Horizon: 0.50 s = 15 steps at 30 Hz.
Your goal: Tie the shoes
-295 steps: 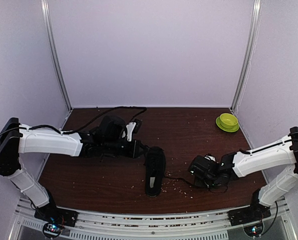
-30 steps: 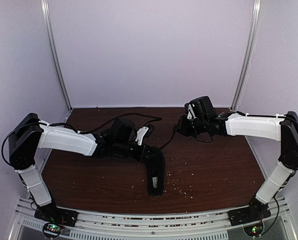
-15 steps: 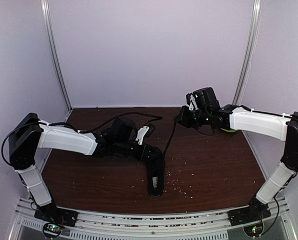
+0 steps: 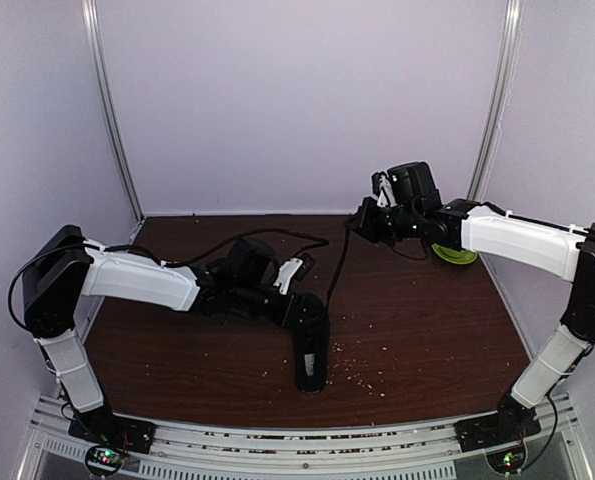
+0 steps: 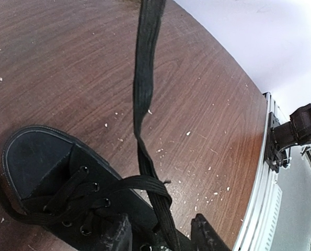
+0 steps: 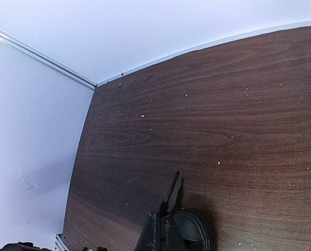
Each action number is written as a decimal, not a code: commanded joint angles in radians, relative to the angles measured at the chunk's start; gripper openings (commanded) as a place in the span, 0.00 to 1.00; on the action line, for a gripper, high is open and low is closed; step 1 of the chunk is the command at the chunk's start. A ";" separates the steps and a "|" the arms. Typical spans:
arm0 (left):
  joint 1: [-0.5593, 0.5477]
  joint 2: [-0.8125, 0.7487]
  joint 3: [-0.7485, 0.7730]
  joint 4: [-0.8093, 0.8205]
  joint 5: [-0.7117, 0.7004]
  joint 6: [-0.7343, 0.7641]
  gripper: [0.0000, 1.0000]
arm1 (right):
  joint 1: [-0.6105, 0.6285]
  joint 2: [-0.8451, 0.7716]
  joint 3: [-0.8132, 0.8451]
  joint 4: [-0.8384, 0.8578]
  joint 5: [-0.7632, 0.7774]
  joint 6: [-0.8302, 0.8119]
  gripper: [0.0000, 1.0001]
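The black sneaker [image 4: 312, 360] lies mid-table, toe toward the back. In the left wrist view its toe cap [image 5: 37, 164] is at the lower left. My left gripper [image 4: 302, 302] sits low at the shoe's laced top. Its fingers [image 5: 116, 235] stand apart, either side of a crossing of the black lace [image 5: 142, 89]. That lace runs taut up to my right gripper [image 4: 360, 222], raised over the back of the table. In the right wrist view the right gripper [image 6: 166, 230] is shut on the lace [image 6: 172, 185], whose end pokes out above the shoe [image 6: 194, 235].
A green bowl [image 4: 455, 254] sits at the back right, partly behind the right arm. A black cable [image 4: 277, 238] loops over the table behind the left arm. Pale crumbs [image 4: 355, 375] lie beside the shoe. Walls close in at the back and both sides.
My right gripper has risen and moved back and to the left with the lace, drawing it straighter. My left gripper has shifted slightly right and stays at the shoe.
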 commanded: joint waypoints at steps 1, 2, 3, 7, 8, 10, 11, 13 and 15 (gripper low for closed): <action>-0.008 0.026 0.045 0.012 0.025 0.003 0.44 | -0.005 -0.028 0.032 -0.011 0.007 -0.010 0.00; -0.009 0.031 0.054 0.009 0.026 0.004 0.45 | -0.006 -0.028 0.033 -0.010 0.006 -0.011 0.00; -0.010 0.037 0.064 0.004 0.028 0.005 0.46 | -0.005 -0.029 0.034 -0.011 0.006 -0.011 0.00; -0.011 0.068 0.105 -0.024 0.036 0.012 0.48 | -0.004 -0.037 0.043 -0.013 0.006 -0.013 0.00; -0.011 0.073 0.112 -0.027 0.038 0.011 0.48 | -0.005 -0.040 0.046 -0.015 0.006 -0.013 0.00; -0.011 0.081 0.123 -0.042 0.036 0.012 0.48 | -0.005 -0.043 0.051 -0.017 0.006 -0.015 0.00; -0.011 0.086 0.127 -0.049 0.033 0.012 0.48 | -0.005 -0.043 0.053 -0.018 0.006 -0.015 0.00; -0.011 0.091 0.133 -0.057 0.030 0.013 0.48 | -0.005 -0.047 0.056 -0.019 0.006 -0.015 0.00; -0.013 0.096 0.132 -0.059 0.030 0.011 0.47 | -0.005 -0.050 0.059 -0.019 0.004 -0.015 0.00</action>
